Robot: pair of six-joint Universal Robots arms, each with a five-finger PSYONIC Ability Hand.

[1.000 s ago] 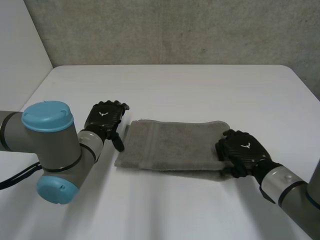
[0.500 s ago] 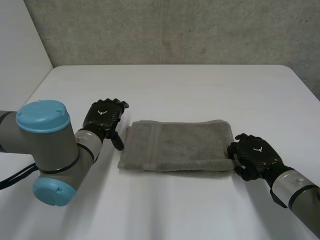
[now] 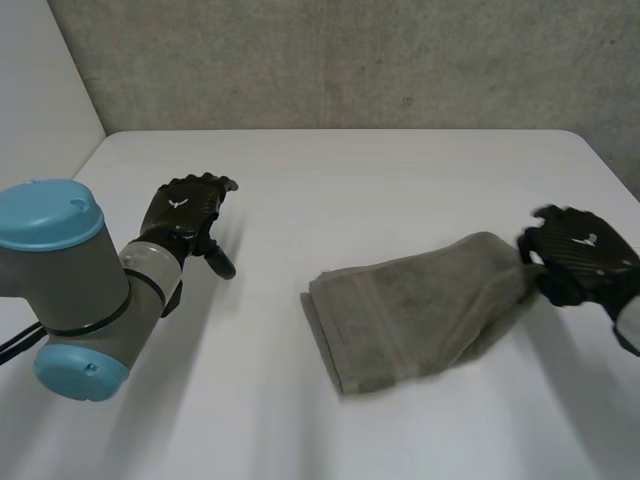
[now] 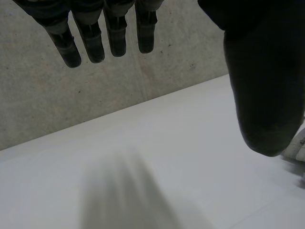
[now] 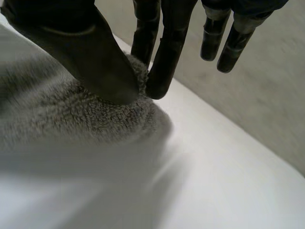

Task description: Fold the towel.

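Towel (image 3: 410,310) lay right of the middle of the table (image 3: 330,170), already doubled into a thick grey band. The end toward the left hand was flat on the white top and the other end was raised off it. The right hand (image 3: 580,258) pinched that raised end, and its wrist view showed the pile caught between the thumb and two fingers (image 5: 161,57), the rest straight and free. Whether every layer sat in that pinch was hard to tell; possibly not. The left hand (image 3: 185,212) hovered well apart, its fingers (image 4: 90,40) loose and straight, grasping nothing. The step seemed to be pulling the towel to the right by its held end. Folding it well would mean a firm pinch, a low path and landing edge on edge, with the left hand pinning the resting end against dragging.
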